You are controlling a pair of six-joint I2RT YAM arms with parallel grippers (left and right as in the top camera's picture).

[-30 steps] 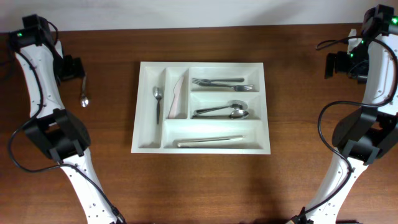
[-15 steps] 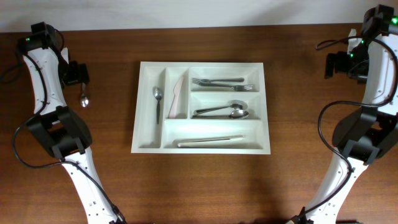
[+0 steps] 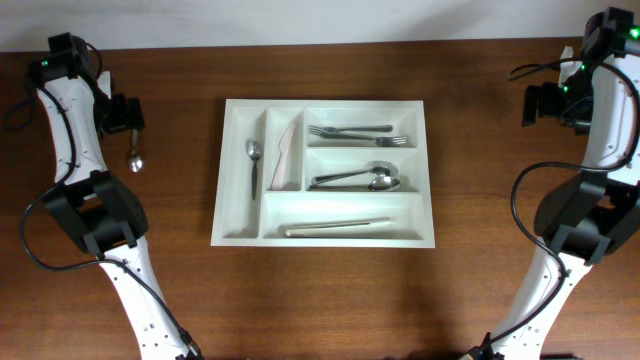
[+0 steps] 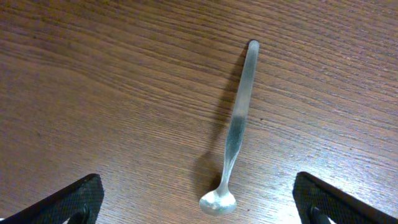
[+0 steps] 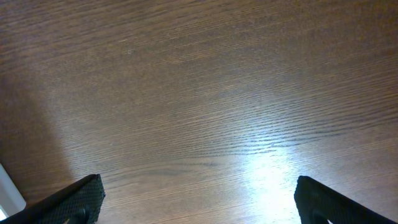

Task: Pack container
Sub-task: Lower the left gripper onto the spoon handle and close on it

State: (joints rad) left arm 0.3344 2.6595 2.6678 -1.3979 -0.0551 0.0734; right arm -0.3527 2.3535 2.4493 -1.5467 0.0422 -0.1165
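The white container [image 3: 236,235] lies mid-table, holding a small spoon, a pale knife, two forks, two spoons and a long pale utensil in its five compartments. A small silver spoon [image 3: 135,156] lies on the wood left of it; in the left wrist view this spoon [image 4: 235,135] lies bowl toward the camera. My left gripper [image 3: 122,115] is open just behind the spoon, and in the left wrist view [image 4: 199,205] its fingers stand wide on either side of the bowl without touching it. My right gripper [image 3: 540,104] is open and empty at the far right; the right wrist view [image 5: 199,202] shows bare wood.
The table's back edge meets a pale wall behind both arms. Both arms reach in from the table's front edge. A white corner [image 5: 7,193] shows at the left edge of the right wrist view.
My left arm moved slightly down toward the table, gripper staying over the loose spoon. The right arm and the tray contents have not moved.
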